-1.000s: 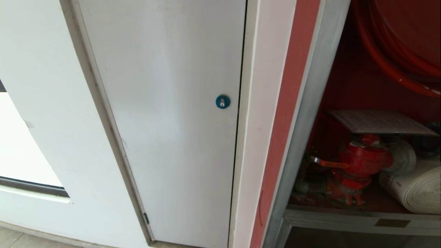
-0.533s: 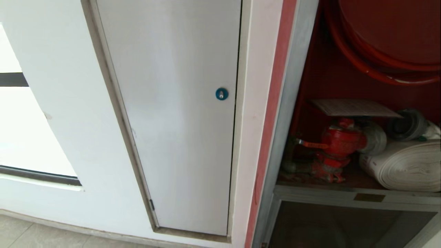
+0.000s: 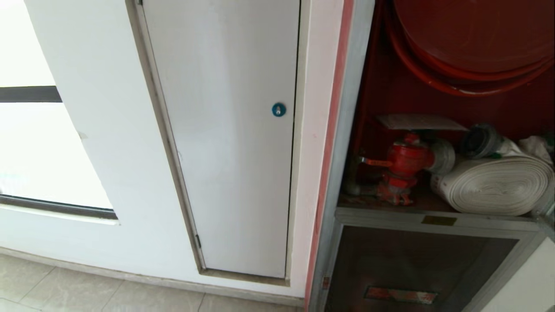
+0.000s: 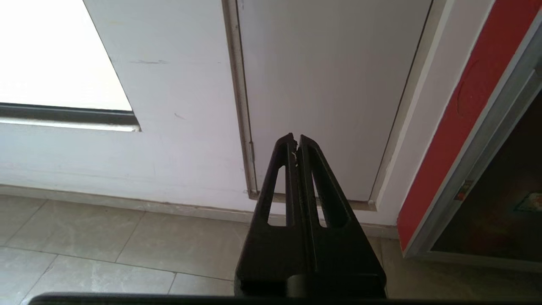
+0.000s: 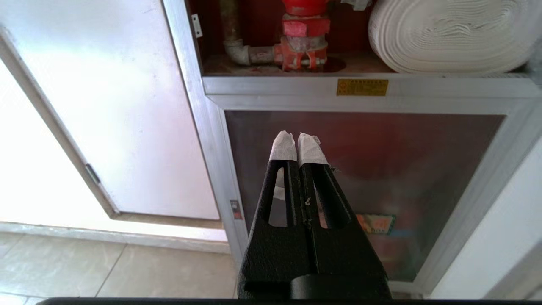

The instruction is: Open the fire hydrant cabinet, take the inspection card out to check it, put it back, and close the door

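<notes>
Beside pale wall point(image 3: 108, 143), fire hydrant cabinet point(image 3: 347, 130) bears an unreadable brass plate point(image 5: 362, 87); both hands clenched, empty.

Yellow plate point(image 5: 362, 87) on cabinet rail, print too small to read, no other legible text

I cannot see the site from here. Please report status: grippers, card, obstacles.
Left gripper shut, empty; right gripper shut, empty. Fire hydrant cabinet open; inspection card lying on red valve. Nothing blocking the opening.
</notes>
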You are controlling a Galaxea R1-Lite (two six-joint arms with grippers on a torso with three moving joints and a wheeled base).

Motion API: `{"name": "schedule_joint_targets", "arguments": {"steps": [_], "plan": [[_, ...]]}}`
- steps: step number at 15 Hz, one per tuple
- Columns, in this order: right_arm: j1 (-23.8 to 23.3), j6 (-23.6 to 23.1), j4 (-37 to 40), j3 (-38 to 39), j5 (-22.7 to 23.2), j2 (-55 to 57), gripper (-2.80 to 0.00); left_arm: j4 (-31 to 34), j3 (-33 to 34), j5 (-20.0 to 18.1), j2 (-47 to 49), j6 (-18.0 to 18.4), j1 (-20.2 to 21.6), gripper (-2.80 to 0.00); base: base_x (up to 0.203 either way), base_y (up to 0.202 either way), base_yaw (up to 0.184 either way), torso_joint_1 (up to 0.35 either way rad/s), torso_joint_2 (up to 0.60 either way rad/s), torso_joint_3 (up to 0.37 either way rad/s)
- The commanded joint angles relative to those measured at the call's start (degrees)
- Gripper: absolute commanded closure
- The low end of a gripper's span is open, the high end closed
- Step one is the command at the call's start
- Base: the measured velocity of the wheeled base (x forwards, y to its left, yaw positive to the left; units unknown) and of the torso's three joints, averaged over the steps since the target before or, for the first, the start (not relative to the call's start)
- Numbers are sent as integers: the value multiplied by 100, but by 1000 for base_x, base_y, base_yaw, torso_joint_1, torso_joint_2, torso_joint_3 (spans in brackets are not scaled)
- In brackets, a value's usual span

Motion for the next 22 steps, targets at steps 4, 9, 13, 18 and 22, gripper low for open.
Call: {"name": "schedule_joint_targets", "arguments": {"steps": [4, 9, 13, 18, 22], "plan": [[0, 4, -3, 18, -1, 0, 0, 0, 1, -2, 7, 0, 1, 0, -196, 0, 2, 1, 4, 3], [5, 4, -3, 24, -1, 0, 0, 0, 1, -2, 7, 9, 1, 0, -195, 0, 1, 2, 2, 2], [0, 4, -3, 26, -1, 0, 0, 0, 1, -2, 7, 6, 1, 0, -197, 0, 1, 4, 3, 1], [0, 4, -3, 26, -1, 0, 0, 0, 1, -2, 7, 9, 1, 0, -120, 0, 1, -1, 0, 2], [6, 4, -3, 18, -1, 0, 0, 0, 1, -2, 7, 1, 1, 0, 0, 0, 0, 7, 1, -1]]}}
